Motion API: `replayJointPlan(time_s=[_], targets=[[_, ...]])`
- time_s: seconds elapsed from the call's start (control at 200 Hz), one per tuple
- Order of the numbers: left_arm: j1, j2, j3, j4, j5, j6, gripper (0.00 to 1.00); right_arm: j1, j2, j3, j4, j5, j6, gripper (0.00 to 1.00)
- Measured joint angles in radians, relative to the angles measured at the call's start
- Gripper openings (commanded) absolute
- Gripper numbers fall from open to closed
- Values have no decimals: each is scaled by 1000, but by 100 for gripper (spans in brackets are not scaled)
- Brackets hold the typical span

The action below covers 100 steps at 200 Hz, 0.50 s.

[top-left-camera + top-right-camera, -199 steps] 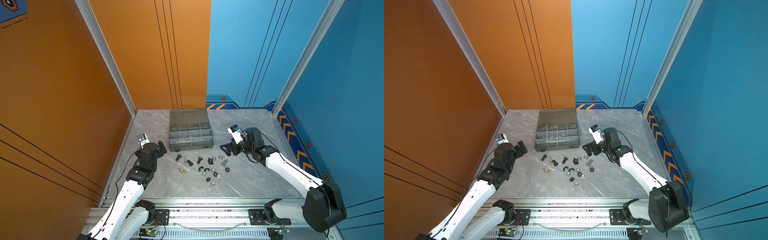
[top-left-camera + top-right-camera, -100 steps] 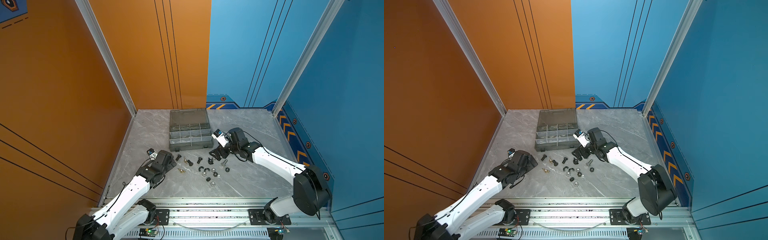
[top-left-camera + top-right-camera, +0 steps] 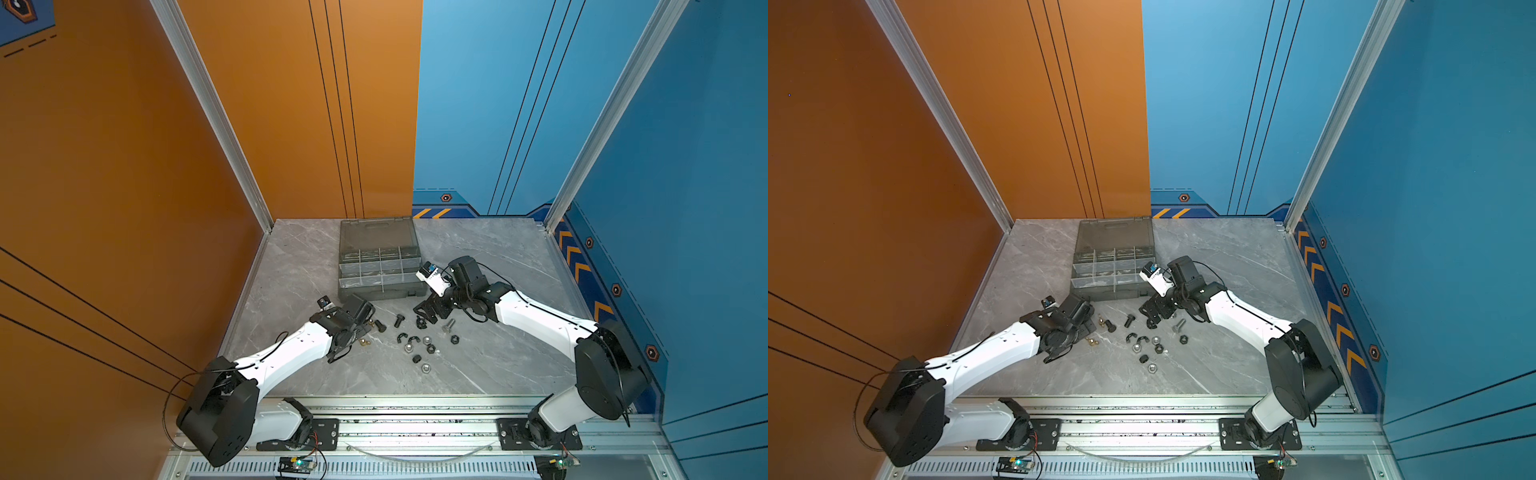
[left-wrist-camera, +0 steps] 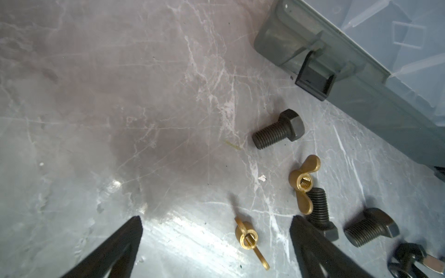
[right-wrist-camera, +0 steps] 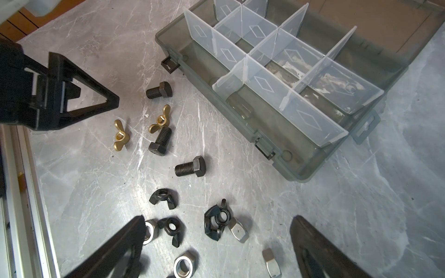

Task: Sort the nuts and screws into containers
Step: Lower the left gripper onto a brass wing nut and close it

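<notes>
Brass wing nut (image 4: 248, 238) lies between the wide-apart jaws of left gripper (image 4: 216, 219), nearer the organiser case (image 4: 356, 96) side, wings crosswise to closing line.

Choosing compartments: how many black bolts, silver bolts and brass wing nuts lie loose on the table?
Black bolts: 3
Silver bolts: 1
Brass wing nuts: 2
Total: 6
</notes>
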Motion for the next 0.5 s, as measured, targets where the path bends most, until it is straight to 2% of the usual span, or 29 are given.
replayJointPlan(time_s=[0.04,0.195,0.34,0.35,0.38,0.501], targets=[[-3,9,0,9,0,-10,100,0,0,0,0,0,0,96],[-18,66,6,23,-3,-39,91,0,0,-3,0,0,0,95],[-36,128,22,36,-3,-56,87,0,0,-20,1,0,0,95],[-39,132,22,37,-3,-56,83,0,0,-21,1,0,0,95],[-43,139,22,44,-3,-60,79,0,0,-25,1,0,0,95],[-56,159,22,66,-3,-76,73,0,0,-34,1,0,0,95]])
